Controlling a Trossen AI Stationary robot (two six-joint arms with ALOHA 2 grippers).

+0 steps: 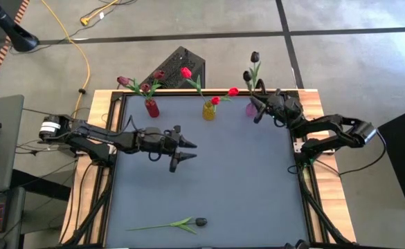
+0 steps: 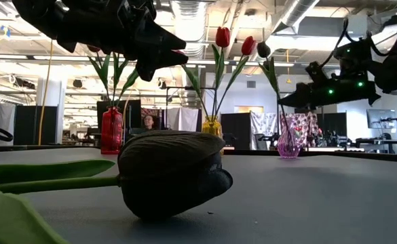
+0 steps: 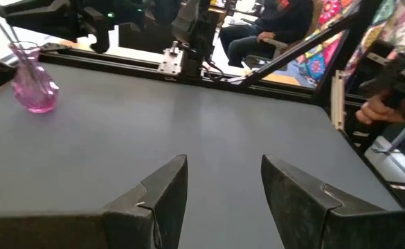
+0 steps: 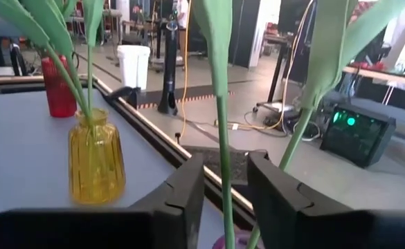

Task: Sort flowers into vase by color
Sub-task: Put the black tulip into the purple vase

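Three small vases stand along the far edge: a red vase [image 1: 151, 108] with maroon tulips [image 1: 122, 81], a yellow vase [image 1: 208, 111] with red tulips [image 1: 186, 72], and a purple vase [image 1: 251, 108] with black tulips [image 1: 255, 57]. One black tulip [image 1: 200, 222] lies flat near the near edge, and its head [image 2: 171, 173] fills the low view. My right gripper [image 1: 257, 111] is open beside the purple vase. In its wrist view, the fingers stand on either side of a green stem [image 4: 223, 124] without touching it. My left gripper [image 1: 190, 151] hovers open over the table's middle.
A raised frame rail [image 1: 299, 149] borders the grey table. A dark box [image 1: 178, 66] sits behind the far edge. Beyond the right edge, a seated person [image 3: 271, 21] and a hand [image 3: 375, 111] show. The grey surface [image 1: 244, 194] between the arms and the lying tulip is bare.
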